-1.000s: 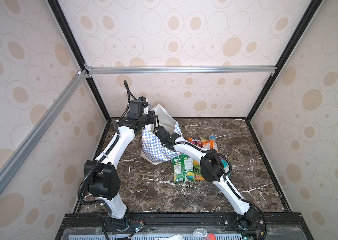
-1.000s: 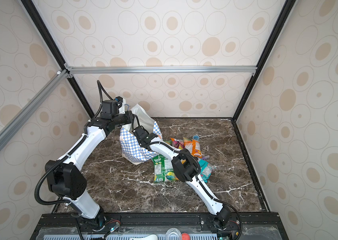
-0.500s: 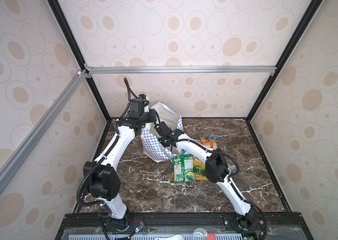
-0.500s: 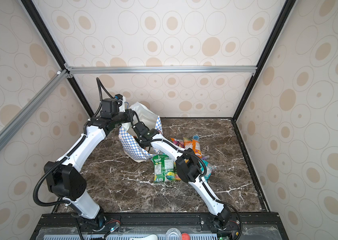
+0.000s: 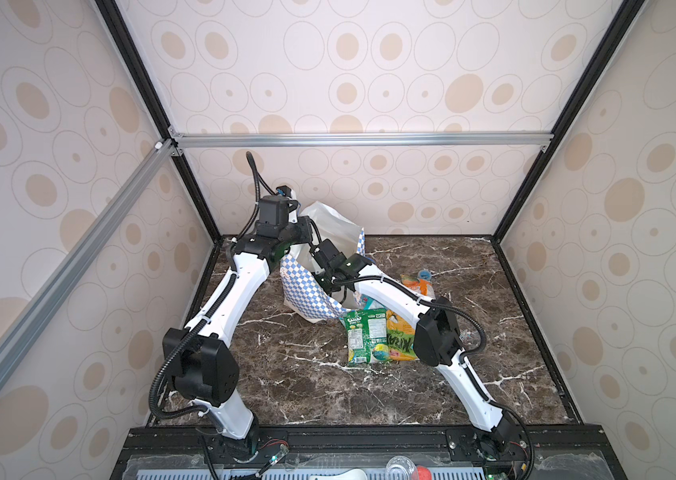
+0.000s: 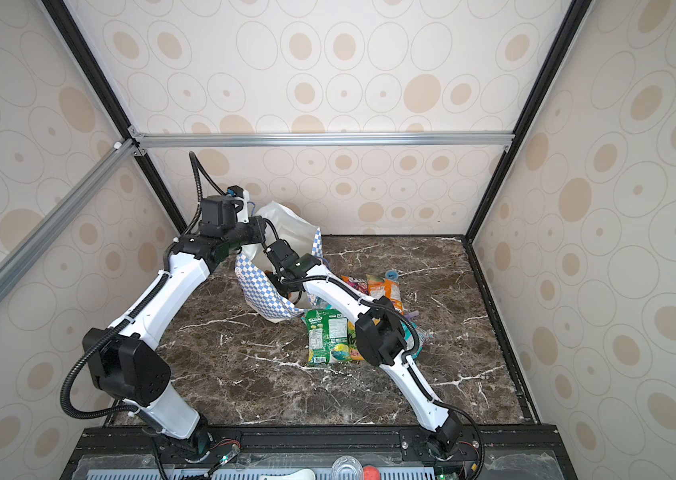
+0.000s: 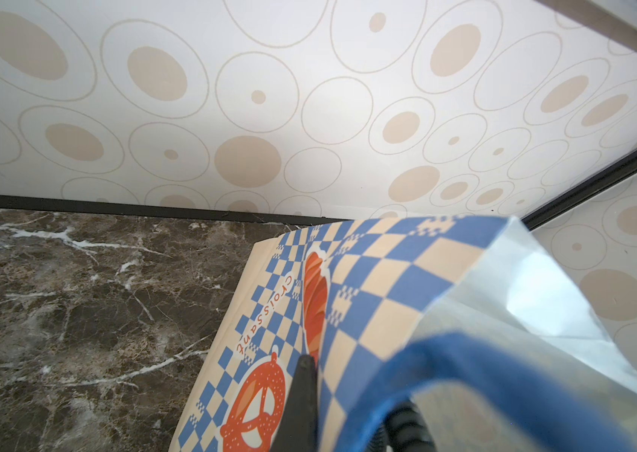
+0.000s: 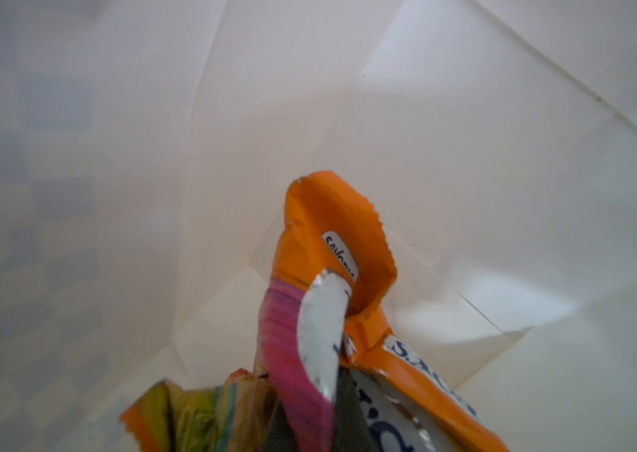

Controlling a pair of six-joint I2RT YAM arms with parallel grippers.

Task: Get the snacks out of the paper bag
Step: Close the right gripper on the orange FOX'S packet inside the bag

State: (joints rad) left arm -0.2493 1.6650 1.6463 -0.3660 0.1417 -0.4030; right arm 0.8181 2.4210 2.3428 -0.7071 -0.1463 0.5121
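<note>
Snacks: several packets (image 5: 365, 336) were laid out on the table (image 5: 286, 374), at 4 o'clock of the paper bag (image 5: 307, 291). An orange packet (image 8: 340, 242) and a pink packet (image 8: 285, 332) were clamped in the right gripper (image 5: 325, 277) inside the bag, not yet lifted clear. The bag's rim, at 11 o'clock, was pinched by the left gripper (image 5: 289, 198). Another packet was seen beside them in the bag, so removal was judged not yet complete.

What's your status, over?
Left gripper shut on paper bag rim. Right gripper inside, shut on orange packet. Several snacks out on table. No obstruction seen.
</note>
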